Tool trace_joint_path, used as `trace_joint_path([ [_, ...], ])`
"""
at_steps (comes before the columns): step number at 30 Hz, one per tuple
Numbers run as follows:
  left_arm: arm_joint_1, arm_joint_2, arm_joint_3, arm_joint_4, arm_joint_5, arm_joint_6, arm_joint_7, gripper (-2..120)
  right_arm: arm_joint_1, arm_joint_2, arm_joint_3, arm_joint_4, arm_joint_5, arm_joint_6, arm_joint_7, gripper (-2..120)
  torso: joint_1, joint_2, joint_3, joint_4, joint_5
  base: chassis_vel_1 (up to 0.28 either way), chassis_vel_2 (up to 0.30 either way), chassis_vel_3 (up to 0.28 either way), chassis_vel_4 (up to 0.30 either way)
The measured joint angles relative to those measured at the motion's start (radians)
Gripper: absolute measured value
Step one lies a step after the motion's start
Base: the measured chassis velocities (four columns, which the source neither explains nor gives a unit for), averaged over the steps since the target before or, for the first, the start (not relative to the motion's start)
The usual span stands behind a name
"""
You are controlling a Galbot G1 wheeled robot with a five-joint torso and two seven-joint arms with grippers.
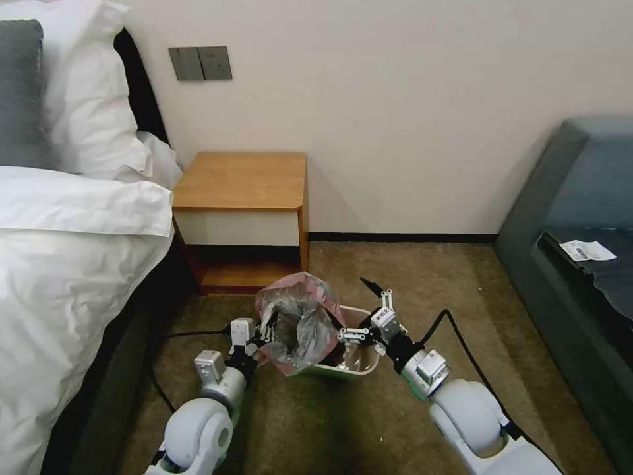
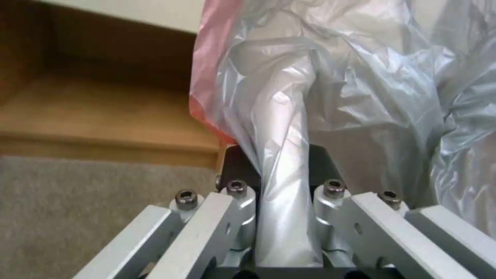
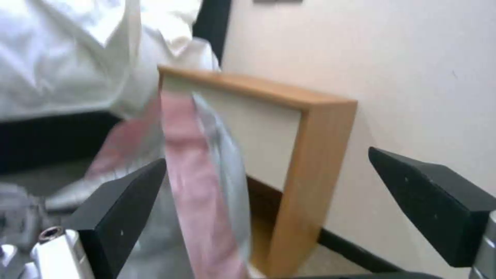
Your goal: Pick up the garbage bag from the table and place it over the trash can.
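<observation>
Head view: table (image 1: 241, 179) beside bed (image 1: 72, 264).

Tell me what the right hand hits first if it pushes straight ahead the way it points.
Probably the garbage bag: its pink edge hangs between the open fingers of the right hand. Beyond that stands the table, though depth is unclear.

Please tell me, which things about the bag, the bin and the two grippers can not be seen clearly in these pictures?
- Trash can: in the head view the garbage bag covers its left part; whether the bag sits over the rim is unclear.
- Left gripper: its fingertips are wrapped in bag plastic in the left wrist view.
- Right gripper: open; the bag edge between its fingers is blurred, contact unclear.
- Table: the lower shelf is partly hidden behind the bag.
</observation>
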Motion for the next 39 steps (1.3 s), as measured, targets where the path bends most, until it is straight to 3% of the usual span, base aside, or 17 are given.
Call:
trace_joint_path([
  [5, 0.014, 0.000, -0.002, -0.008, 0.039, -0.057, 0.000, 10, 0.013, 0.010, -0.028, 0.042, 0.079, -0.010, 0.019, 100, 0.000, 0.000, 0.000, 0.0001, 0.0001, 0.000, 0.000, 0.000, 0.000],
  [12, 0.013, 0.005, -0.004, -0.030, 0.077, -0.108, -0.015, 10, 0.043, 0.014, -0.088, 0.086, 0.212, -0.107, 0.050, 100, 0.000, 0.000, 0.000, 0.0000, 0.0001, 0.000, 0.000, 0.000, 0.000],
  [23, 0.020, -0.010, -0.008, -0.049, 0.102, -0.118, -0.039, 10, 0.106, 0.001, -0.115, 0.036, 0.150, -0.142, 0.050, 100, 0.000, 0.000, 0.000, 0.0001, 0.0002, 0.000, 0.000, 0.000, 0.000],
  [31, 0.029, -0.032, -0.010, -0.061, 0.106, -0.119, -0.046, 10, 0.107, -0.016, -0.108, 0.035, 0.134, -0.153, 0.066, 78, 0.000, 0.000, 0.000, 0.0000, 0.0003, 0.000, 0.000, 0.000, 0.000],
  [39, 0.029, -0.048, -0.011, -0.061, 0.106, -0.120, -0.048, 10, 0.106, -0.018, -0.108, 0.036, 0.135, -0.153, 0.066, 46, 0.000, 0.000, 0.000, 0.0000, 0.0002, 0.000, 0.000, 0.000, 0.000],
])
